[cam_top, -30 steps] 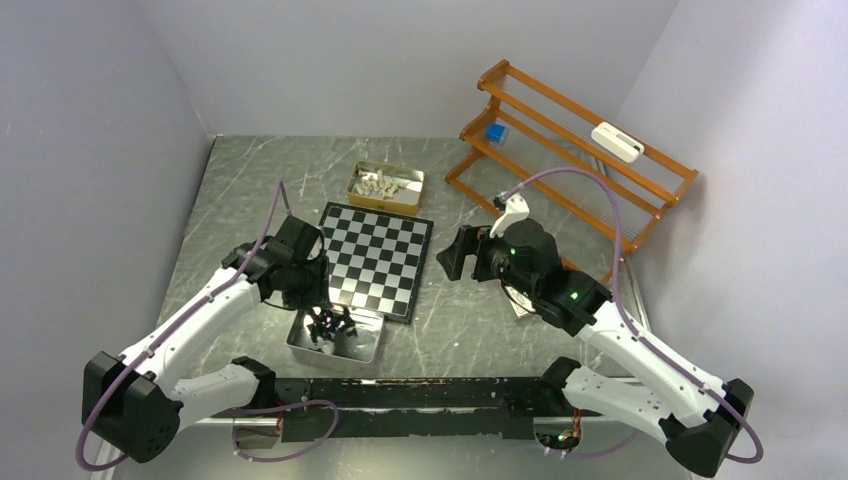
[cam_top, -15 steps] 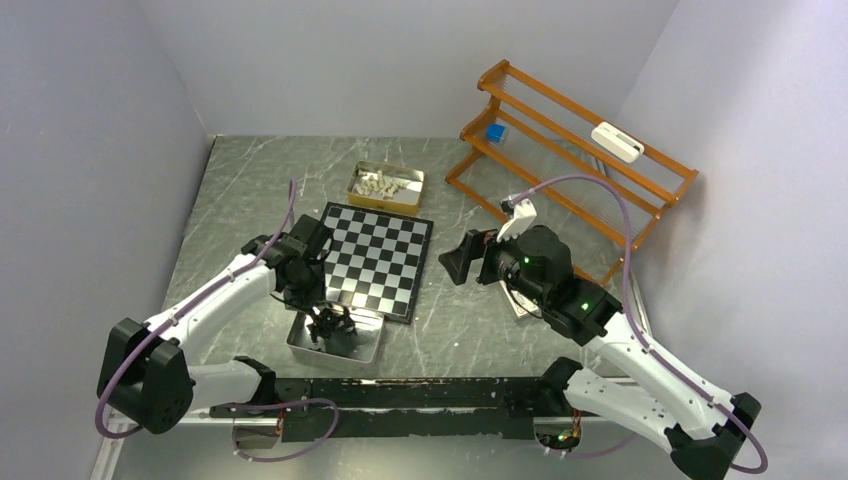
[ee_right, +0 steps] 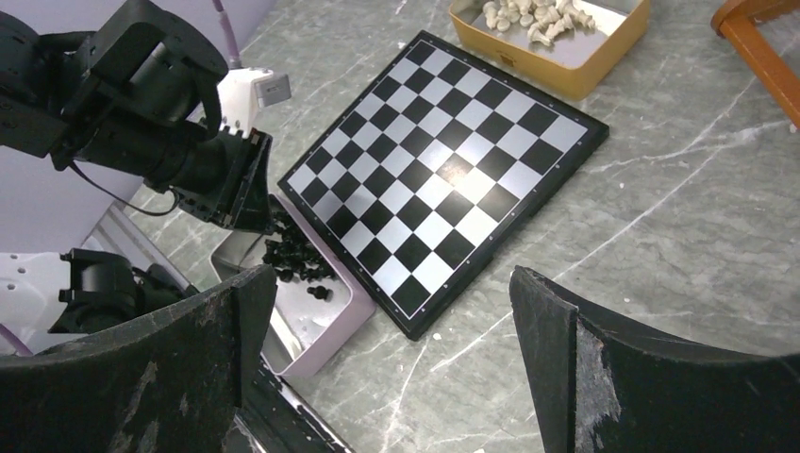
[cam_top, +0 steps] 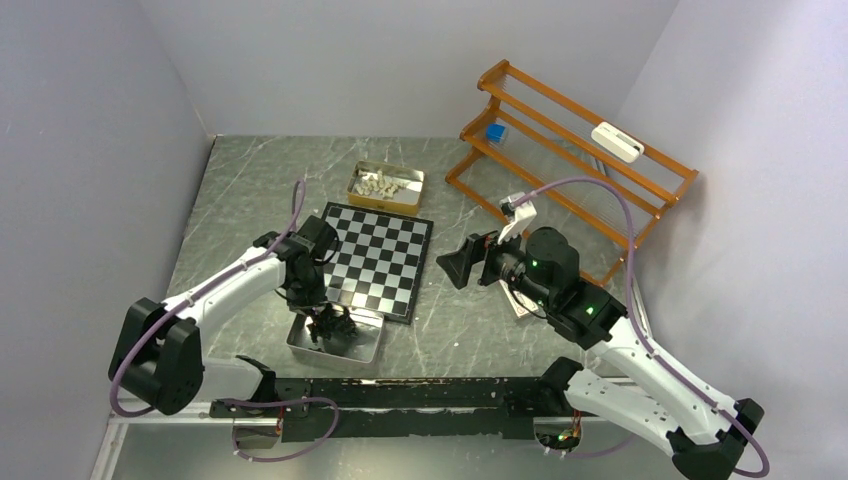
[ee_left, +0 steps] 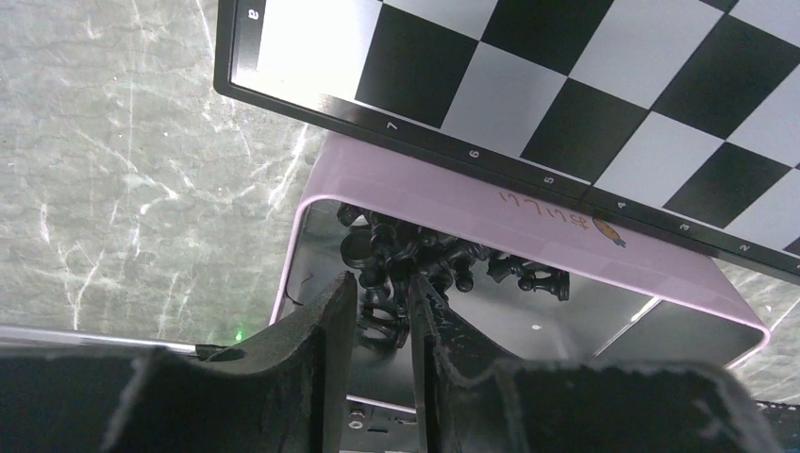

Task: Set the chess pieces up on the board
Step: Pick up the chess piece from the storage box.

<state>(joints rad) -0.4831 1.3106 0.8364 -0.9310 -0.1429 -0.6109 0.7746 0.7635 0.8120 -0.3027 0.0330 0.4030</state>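
Observation:
Glossy black chess pieces (ee_left: 443, 264) lie heaped in a silver tray (cam_top: 372, 348) at the board's near edge. My left gripper (ee_left: 380, 288) reaches down into that heap. Its jaws stand a narrow gap apart, with one black piece (ee_left: 382, 321) between the fingers; I cannot see a firm grip. The chequered board (cam_top: 378, 260) carries no pieces. Cream-white pieces (cam_top: 383, 184) fill a gold tray (ee_right: 566, 75) beyond the board's far edge. My right gripper (ee_right: 391, 283) hovers wide open to the right of the board, holding nothing.
An orange wooden rack (cam_top: 570, 150) stands at the back right with a blue block (cam_top: 494, 131) and a white device (cam_top: 615, 140) on it. Grey marble table (ee_right: 660, 236) lies between the board and the rack. Walls close in on three sides.
The left arm has stretched forward and lowered its gripper into the black pieces' tray, with the jaws narrowing. The right arm has risen slightly, still wide open.

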